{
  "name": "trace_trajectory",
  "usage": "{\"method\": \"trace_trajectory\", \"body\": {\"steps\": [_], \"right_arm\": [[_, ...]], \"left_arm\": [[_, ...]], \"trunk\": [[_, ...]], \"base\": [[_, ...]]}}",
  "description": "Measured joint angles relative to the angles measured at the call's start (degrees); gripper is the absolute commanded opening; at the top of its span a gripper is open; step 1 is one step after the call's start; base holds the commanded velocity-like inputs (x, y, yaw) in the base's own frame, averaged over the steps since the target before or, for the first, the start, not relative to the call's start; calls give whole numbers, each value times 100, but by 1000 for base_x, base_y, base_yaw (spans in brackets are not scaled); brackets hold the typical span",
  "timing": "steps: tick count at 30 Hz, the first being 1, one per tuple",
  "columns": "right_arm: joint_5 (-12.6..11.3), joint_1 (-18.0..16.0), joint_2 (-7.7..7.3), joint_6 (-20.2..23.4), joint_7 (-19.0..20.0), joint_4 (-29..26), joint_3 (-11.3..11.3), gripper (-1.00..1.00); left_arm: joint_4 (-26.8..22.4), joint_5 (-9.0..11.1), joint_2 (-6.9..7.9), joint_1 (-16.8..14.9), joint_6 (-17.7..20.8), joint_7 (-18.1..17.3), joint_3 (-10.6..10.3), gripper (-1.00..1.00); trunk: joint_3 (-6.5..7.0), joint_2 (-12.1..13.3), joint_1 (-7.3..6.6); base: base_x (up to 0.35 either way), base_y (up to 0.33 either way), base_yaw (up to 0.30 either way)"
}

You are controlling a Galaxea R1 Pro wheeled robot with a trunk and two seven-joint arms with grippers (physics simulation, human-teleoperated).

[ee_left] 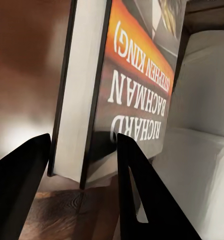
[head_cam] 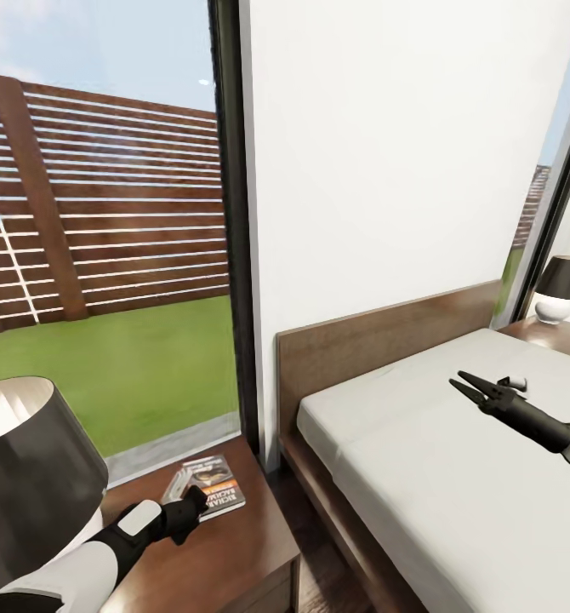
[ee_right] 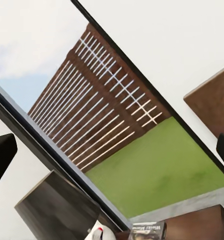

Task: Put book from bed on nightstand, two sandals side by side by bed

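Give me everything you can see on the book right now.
The book is at the nightstand beside the bed. It is a thick hardcover with a dark and orange cover reading "Richard Bachman (Stephen King)" and pale page edges. The left gripper straddles its near end, one finger on each side; contact unclear.

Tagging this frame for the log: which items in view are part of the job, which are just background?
Job items:
- book, at the nightstand, left claw around its edge
- bed

Background:
- dark lamp on that nightstand
- far lamp
- window, fence, grass
- right claw, open over the mattress
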Motion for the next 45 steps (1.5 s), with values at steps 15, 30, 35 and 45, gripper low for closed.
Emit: {"method": "trace_trajectory", "body": {"steps": [15,30,35,45], "right_arm": [[-3,5,-78,16,0,4,-1,100],[-17,11,-198,53,0,22,6,100],[-18,11,-201,54,0,23,7,100],[-15,11,-202,55,0,24,7,100]], "left_arm": [[9,-26,-181,-3,-107,553,-387,-100],[-26,-29,-242,-4,-164,1092,-530,-100],[-27,-27,-245,-4,-311,1111,-536,-100],[-27,-100,-248,-8,-391,1144,-723,-100]], "trunk": [[0,0,0],[0,0,0],[0,0,0],[0,0,0]], "base": [[0,0,0],[0,0,0],[0,0,0],[0,0,0]]}}
